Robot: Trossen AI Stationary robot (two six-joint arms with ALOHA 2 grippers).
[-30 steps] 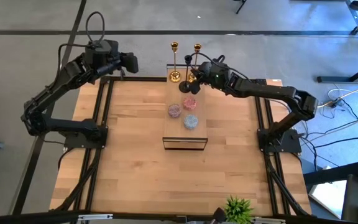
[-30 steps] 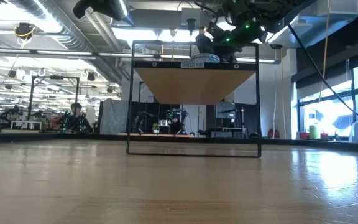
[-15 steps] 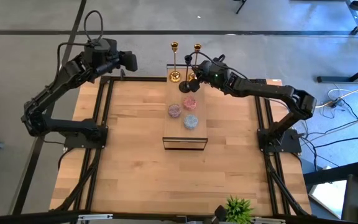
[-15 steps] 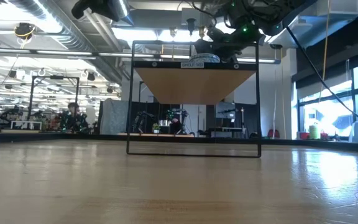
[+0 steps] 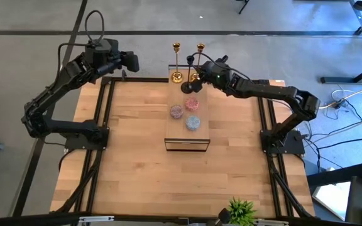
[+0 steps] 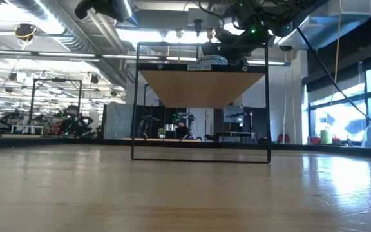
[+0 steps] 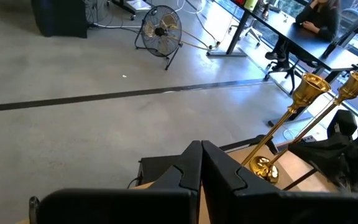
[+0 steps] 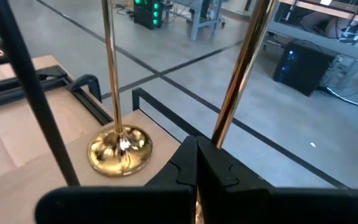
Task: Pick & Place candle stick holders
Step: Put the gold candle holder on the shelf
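Two gold candle stick holders and one black one are at the far end of the shelf top (image 5: 201, 135). One gold holder (image 5: 176, 61) stands on its round base (image 8: 118, 148). The black holder (image 5: 188, 78) stands beside it, its stem (image 8: 36, 99) showing in the right wrist view. My right gripper (image 5: 198, 74) is shut on the other gold holder (image 5: 200, 55). That holder's base is hidden under the fingers. My left gripper (image 5: 135, 63) hangs shut and empty above the table's far left corner, away from the shelf. My right gripper pinches the low part of the second gold holder's thin stem (image 8: 219, 134) between its two fingers. The fingers come nearly level from the table's right side and lie across the stem. The stem rises above them. My own fingers hide whether its base rests on the shelf.
Three small candle jars (image 5: 176, 111), (image 5: 192, 103), (image 5: 193, 123) sit on the shelf top nearer the middle. The shelf's black frame (image 6: 201, 154) stands on the wooden table. A green plant (image 5: 241, 210) is at the near edge.
My right gripper has stayed in place and turned a little at the wrist, still shut on the gold holder's stem. The other two holders have not moved.
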